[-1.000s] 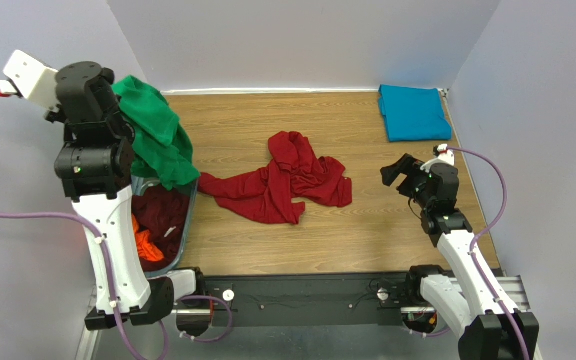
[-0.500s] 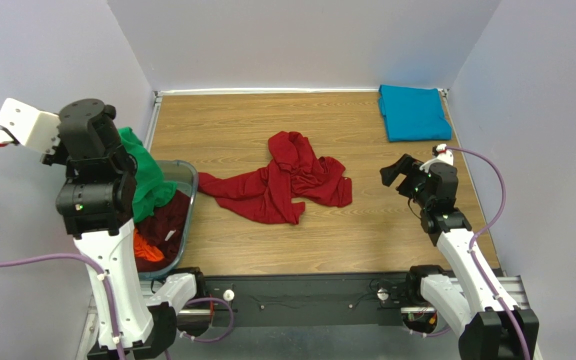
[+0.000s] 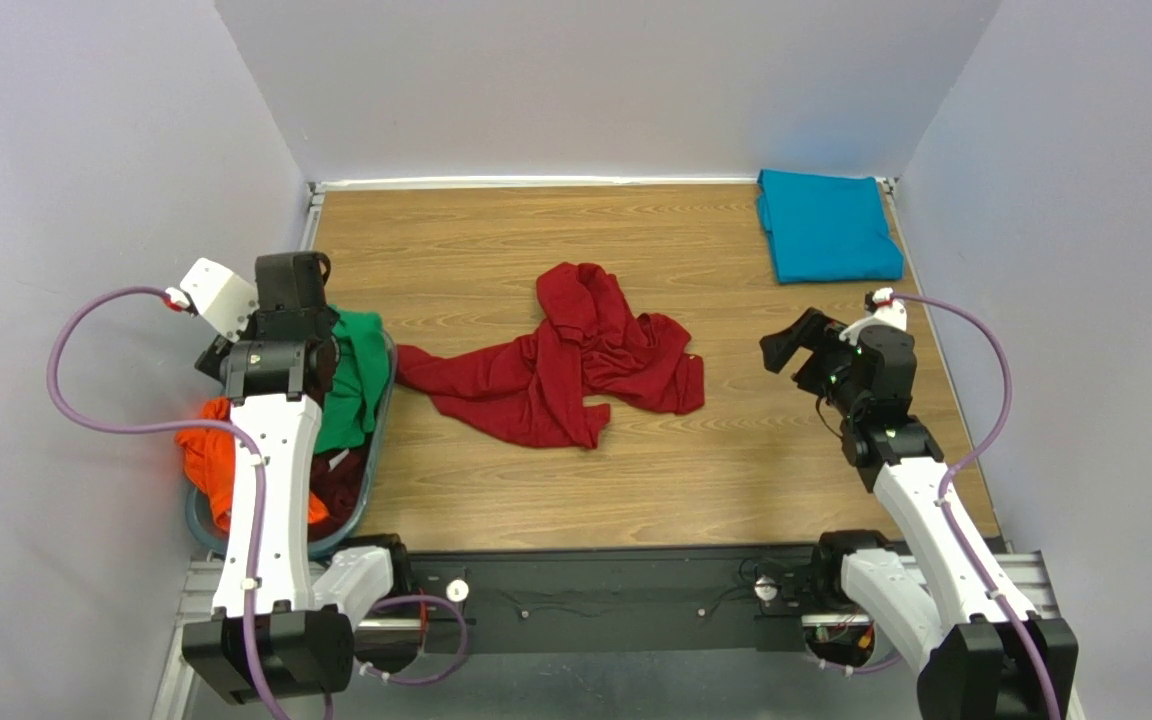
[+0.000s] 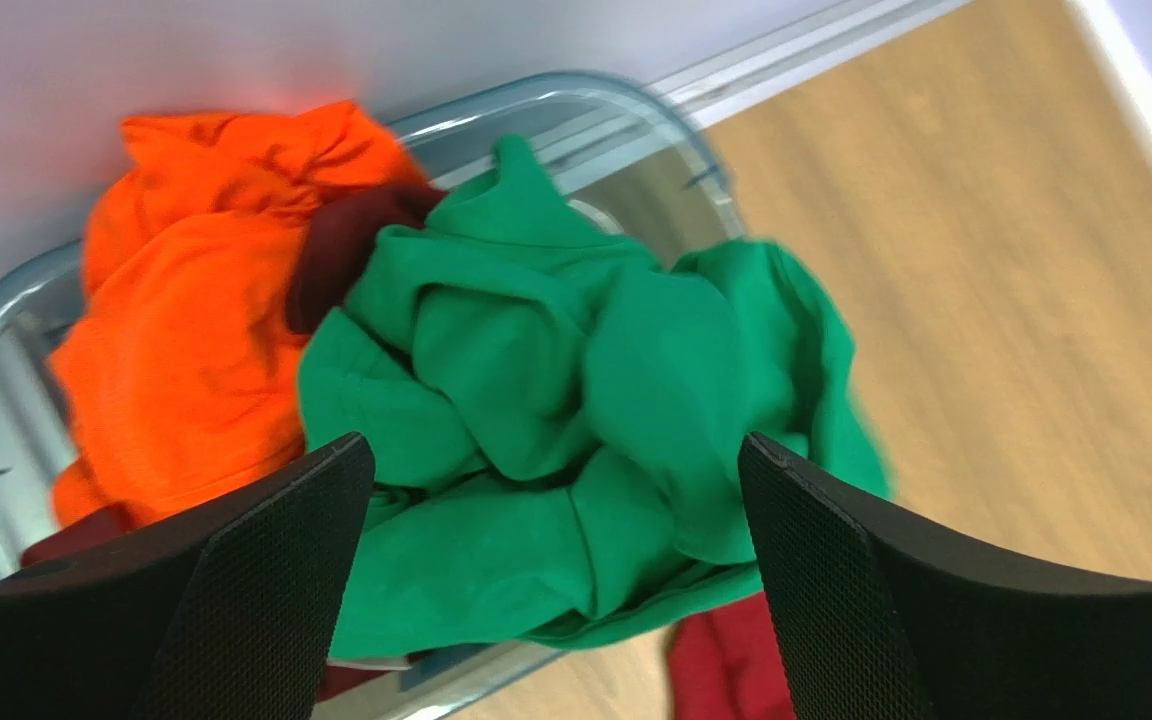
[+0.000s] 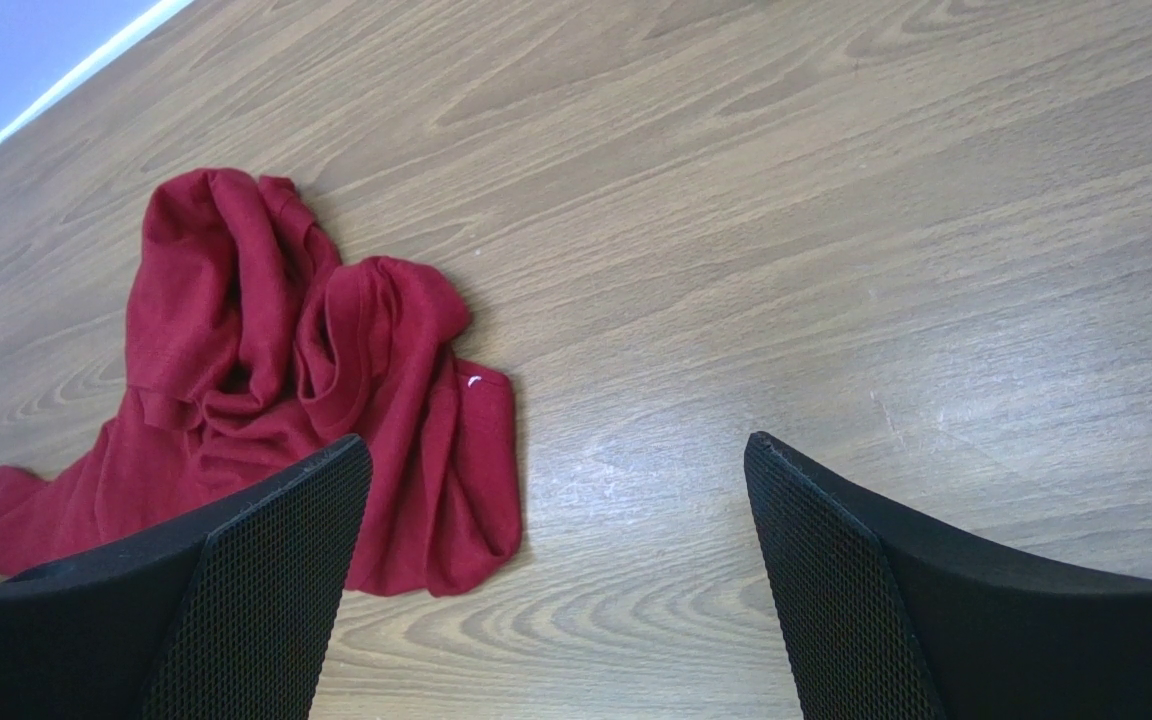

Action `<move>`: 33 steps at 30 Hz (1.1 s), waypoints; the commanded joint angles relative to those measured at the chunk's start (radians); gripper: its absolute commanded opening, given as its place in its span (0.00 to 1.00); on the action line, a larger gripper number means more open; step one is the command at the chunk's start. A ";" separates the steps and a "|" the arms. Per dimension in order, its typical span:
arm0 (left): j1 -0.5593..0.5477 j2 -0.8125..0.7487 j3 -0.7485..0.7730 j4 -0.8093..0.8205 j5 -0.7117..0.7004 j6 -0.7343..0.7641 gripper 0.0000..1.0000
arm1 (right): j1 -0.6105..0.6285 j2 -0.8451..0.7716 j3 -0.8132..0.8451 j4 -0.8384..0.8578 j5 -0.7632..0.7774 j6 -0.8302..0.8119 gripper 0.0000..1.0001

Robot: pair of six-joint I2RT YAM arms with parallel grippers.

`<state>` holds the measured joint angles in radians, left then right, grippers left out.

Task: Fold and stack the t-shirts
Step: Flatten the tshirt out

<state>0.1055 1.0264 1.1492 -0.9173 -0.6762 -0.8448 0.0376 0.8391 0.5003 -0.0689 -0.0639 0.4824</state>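
Note:
A dark red t-shirt [image 3: 560, 360] lies crumpled on the middle of the wooden table, also seen in the right wrist view [image 5: 267, 405]. A teal-blue t-shirt [image 3: 827, 225] lies folded at the back right corner. A green t-shirt [image 4: 582, 405] sits bunched in the bin beside an orange t-shirt [image 4: 192, 330]. My left gripper [image 4: 555, 450] hangs open just above the green t-shirt [image 3: 354, 375], holding nothing. My right gripper [image 5: 557, 447] is open and empty over bare wood, right of the dark red t-shirt.
A clear bluish plastic bin [image 3: 372, 450] stands at the table's left edge; its rim [image 4: 597, 105] shows in the left wrist view. Another dark red cloth [image 4: 334, 248] lies under the green one. The orange t-shirt [image 3: 214, 458] hangs over the bin's left rim. White walls enclose the table.
My left arm swung down from high up to the bin. Its gripper opened and the green t-shirt dropped into the bin. The right arm has not moved.

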 commanded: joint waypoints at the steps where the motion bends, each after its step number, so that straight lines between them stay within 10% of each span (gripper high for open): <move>1: 0.005 -0.060 0.108 0.078 0.124 0.013 0.98 | 0.001 -0.008 0.015 0.000 -0.007 0.002 1.00; 8: -0.061 -0.082 0.167 0.267 0.429 0.099 0.99 | 0.001 0.012 0.030 0.000 -0.071 -0.022 1.00; 17: -0.594 0.147 0.117 0.402 0.346 0.082 0.98 | 0.001 0.126 0.055 0.003 -0.183 -0.071 1.00; 33: -1.000 0.422 -0.227 0.600 0.501 0.033 0.94 | 0.001 0.310 0.072 0.001 -0.206 -0.038 1.00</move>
<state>-0.8871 1.3811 0.9386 -0.3660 -0.2020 -0.7959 0.0376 1.1275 0.5411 -0.0685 -0.2344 0.4377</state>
